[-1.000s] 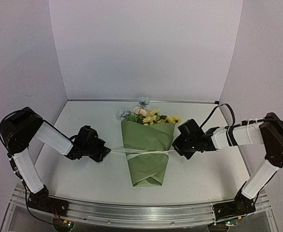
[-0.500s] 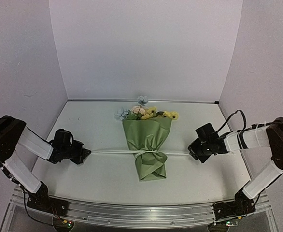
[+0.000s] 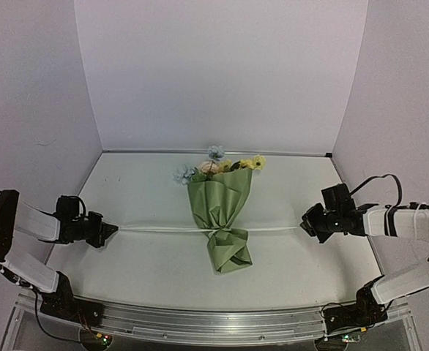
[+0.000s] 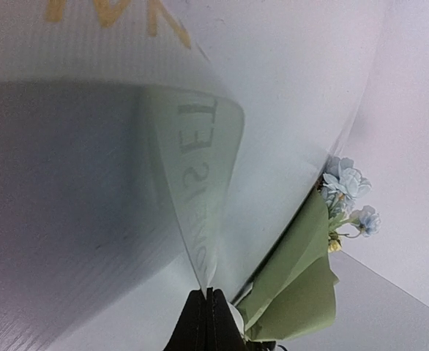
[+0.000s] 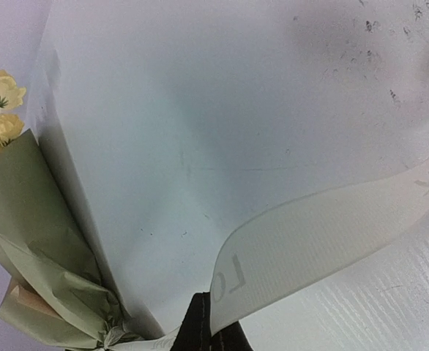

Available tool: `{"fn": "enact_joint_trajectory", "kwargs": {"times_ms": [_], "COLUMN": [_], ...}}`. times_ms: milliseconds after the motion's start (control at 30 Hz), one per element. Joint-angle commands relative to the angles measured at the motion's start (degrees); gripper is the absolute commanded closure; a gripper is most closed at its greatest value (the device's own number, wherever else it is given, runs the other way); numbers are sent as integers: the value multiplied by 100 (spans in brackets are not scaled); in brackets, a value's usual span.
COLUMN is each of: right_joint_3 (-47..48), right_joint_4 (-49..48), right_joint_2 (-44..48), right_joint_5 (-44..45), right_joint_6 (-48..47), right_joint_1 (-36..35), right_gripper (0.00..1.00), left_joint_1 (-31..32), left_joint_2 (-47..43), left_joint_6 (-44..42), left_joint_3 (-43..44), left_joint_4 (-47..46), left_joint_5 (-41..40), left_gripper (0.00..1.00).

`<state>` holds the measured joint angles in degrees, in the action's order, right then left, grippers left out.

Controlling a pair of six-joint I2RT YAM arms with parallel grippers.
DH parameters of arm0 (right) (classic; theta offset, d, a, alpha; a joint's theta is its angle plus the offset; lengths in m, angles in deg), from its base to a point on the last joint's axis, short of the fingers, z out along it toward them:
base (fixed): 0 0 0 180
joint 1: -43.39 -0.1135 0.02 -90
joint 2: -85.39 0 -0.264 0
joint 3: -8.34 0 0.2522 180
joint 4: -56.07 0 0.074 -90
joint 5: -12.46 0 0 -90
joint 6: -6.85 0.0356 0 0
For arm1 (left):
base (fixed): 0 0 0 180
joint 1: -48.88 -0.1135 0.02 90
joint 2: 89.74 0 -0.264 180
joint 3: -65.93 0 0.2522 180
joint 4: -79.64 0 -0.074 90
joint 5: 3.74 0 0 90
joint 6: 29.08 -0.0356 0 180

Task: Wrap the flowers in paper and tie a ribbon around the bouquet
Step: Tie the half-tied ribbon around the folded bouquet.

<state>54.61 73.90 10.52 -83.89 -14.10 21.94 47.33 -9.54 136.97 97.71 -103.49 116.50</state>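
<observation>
The bouquet (image 3: 222, 212) lies in the middle of the table: a cone of olive-green paper (image 3: 218, 197) with blue, pink and yellow flowers (image 3: 214, 165) at its far, wide end. The cream ribbon (image 3: 163, 229) runs taut across its pinched waist, out to both sides. My left gripper (image 3: 114, 229) is shut on the ribbon's left end, and my right gripper (image 3: 304, 225) is shut on the right end. In the left wrist view the ribbon (image 4: 200, 190) rises from the gripper (image 4: 207, 294), with the paper (image 4: 295, 270) and flowers (image 4: 344, 183) beyond. In the right wrist view the ribbon (image 5: 310, 227) leaves the gripper (image 5: 211, 301) beside the paper (image 5: 39, 219).
White walls close the table (image 3: 148, 270) at the back and on both sides. An aluminium rail (image 3: 214, 322) carrying the arm bases runs along the near edge. Both arms are stretched low, close to the side walls.
Both grippers have pulled outward, left going left and right going right. The ribbon has drawn tight, the bouquet's waist has cinched narrower, and the cone has tilted a little.
</observation>
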Motion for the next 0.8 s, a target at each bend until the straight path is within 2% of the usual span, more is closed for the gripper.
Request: {"fn": "enact_joint_trajectory", "kwargs": {"times_ms": [0,133,267,400,533,700,767], "right_joint_3": [-518,-835,-814,-709,-637,-431,-284], "right_joint_4": [542,600,723,971,929,911,923], "right_joint_2": [385,850,983,1047,682,380,286], "right_joint_5": [680,458,350,629,634,742,693], "right_joint_6": [-305,-419,-529,-555,-331,-347,-358], "right_joint_1": [964,1423,1407,731,64,-101,-107], "right_gripper": [100,100,100,100,100,99,88], "left_joint_1": [-1077,-1651,-1757,-1753,-1752,-1510,-1299], "left_joint_2": [-106,-238,-171,91,444,617,536], "left_joint_6": [-429,-830,-1057,-1272,-1751,-1903,-1912], "left_joint_3": [98,260,452,602,1002,1343,1385], "left_joint_4": [235,635,767,695,895,1007,1106], "left_joint_5": [-382,-198,-140,27,97,180,108], "left_gripper": [100,100,100,100,100,100,100]}}
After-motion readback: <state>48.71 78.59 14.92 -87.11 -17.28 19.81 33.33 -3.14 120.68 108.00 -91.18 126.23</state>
